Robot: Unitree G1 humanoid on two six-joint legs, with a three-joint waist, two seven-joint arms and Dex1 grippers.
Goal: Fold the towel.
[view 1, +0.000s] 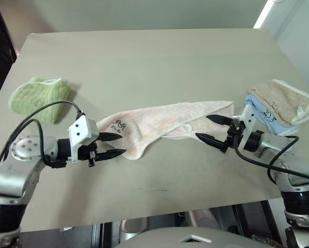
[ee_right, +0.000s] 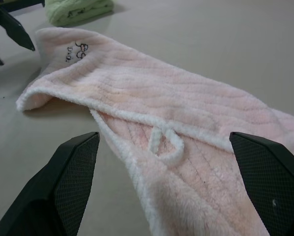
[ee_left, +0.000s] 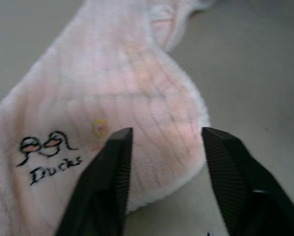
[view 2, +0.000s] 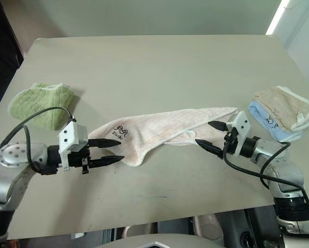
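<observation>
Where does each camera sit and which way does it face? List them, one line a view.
Left eye, right eye: on the head, looking down over the table; both arms show, with pink towel between left gripper and right gripper.
Left wrist: along its open jaws at the towel's logo.
Right wrist: along its open jaws at the towel's loop.
Shared: the towel.

Count on the desk [view 1: 144,62]: 4 towels in all, being 1 pale pink towel [view 1: 165,121] with 1 dark printed logo [view 1: 117,125] and 1 white loop [ee_right: 164,142], 1 green waffle towel [view 1: 38,98], 1 beige towel [view 1: 281,101], 1 light blue towel [view 1: 271,120]. Claws: 2, the left claw [view 1: 111,145] and the right claw [view 1: 212,129], with 2 black fingers each.
</observation>
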